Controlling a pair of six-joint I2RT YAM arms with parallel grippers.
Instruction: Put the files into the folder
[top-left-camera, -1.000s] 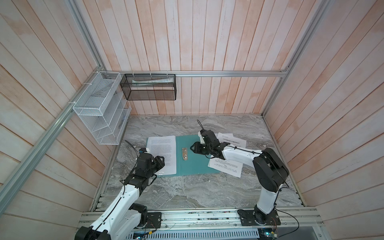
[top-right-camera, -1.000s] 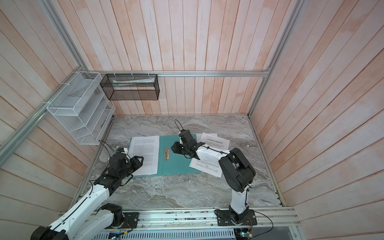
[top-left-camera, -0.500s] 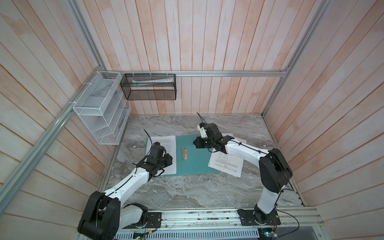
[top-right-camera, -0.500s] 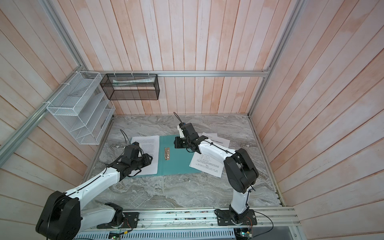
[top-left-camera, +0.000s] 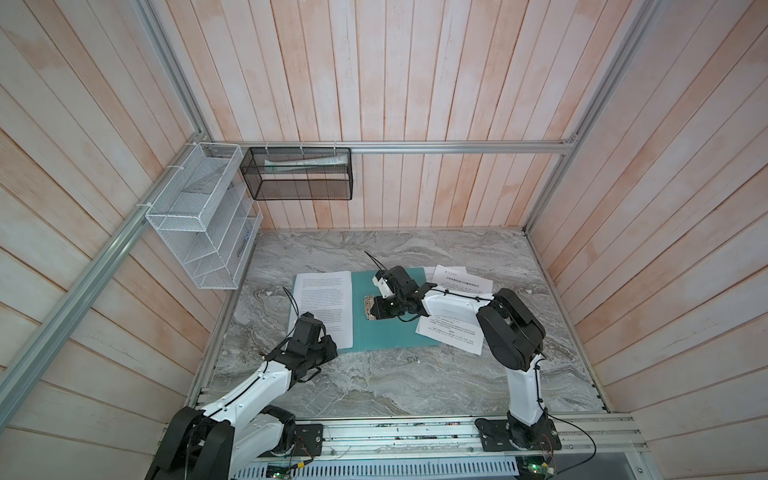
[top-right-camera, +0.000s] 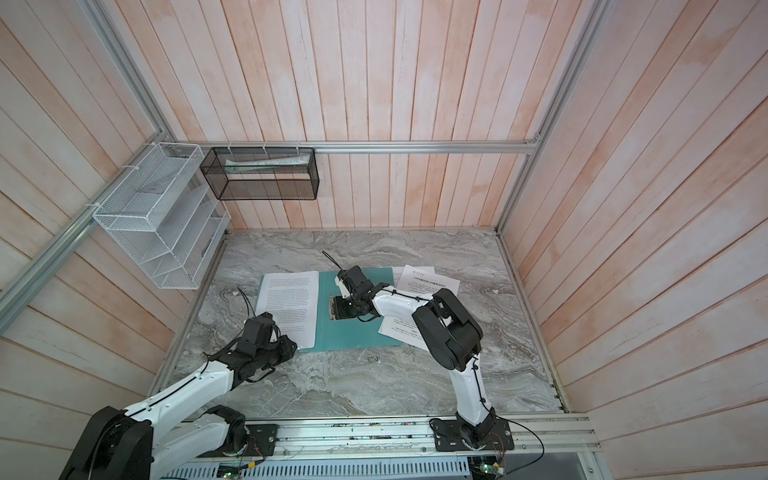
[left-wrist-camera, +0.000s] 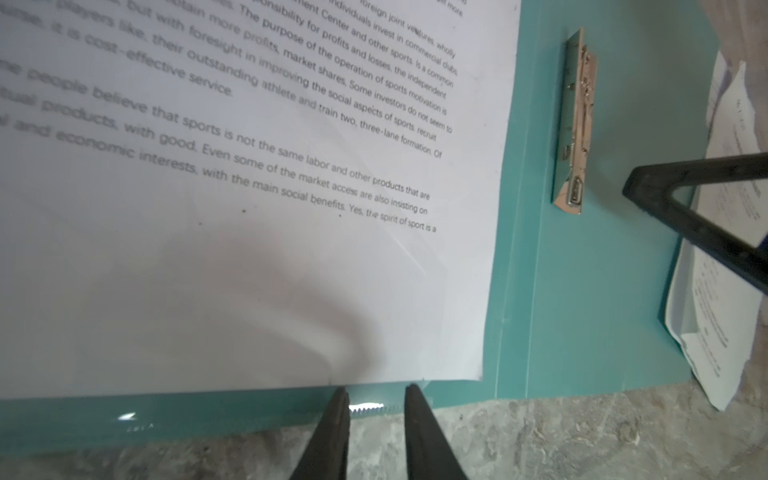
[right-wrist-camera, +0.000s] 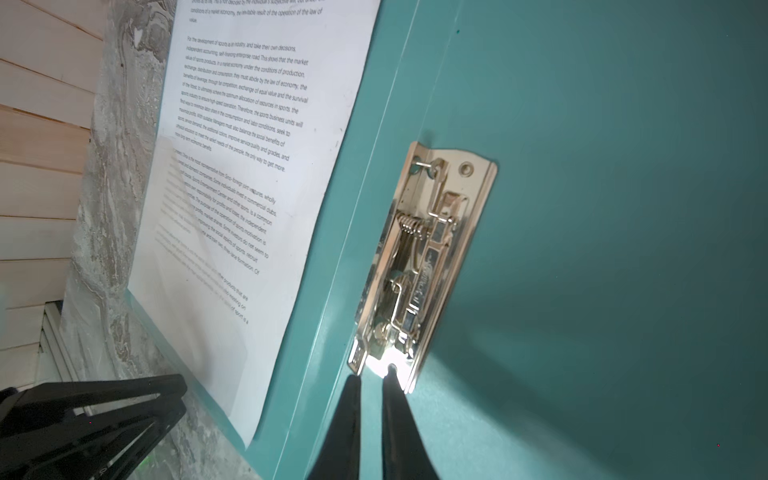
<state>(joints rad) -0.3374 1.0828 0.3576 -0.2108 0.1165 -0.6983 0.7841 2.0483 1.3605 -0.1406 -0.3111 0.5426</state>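
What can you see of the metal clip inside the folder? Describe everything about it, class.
The metal clip is a shiny, gold-toned lever clamp with a coiled spring and a rivet hole, lying flat on the right-hand inner cover of the open teal folder, near the spine. The right gripper has its nearly shut fingertips at one end of it. No paper lies under it.
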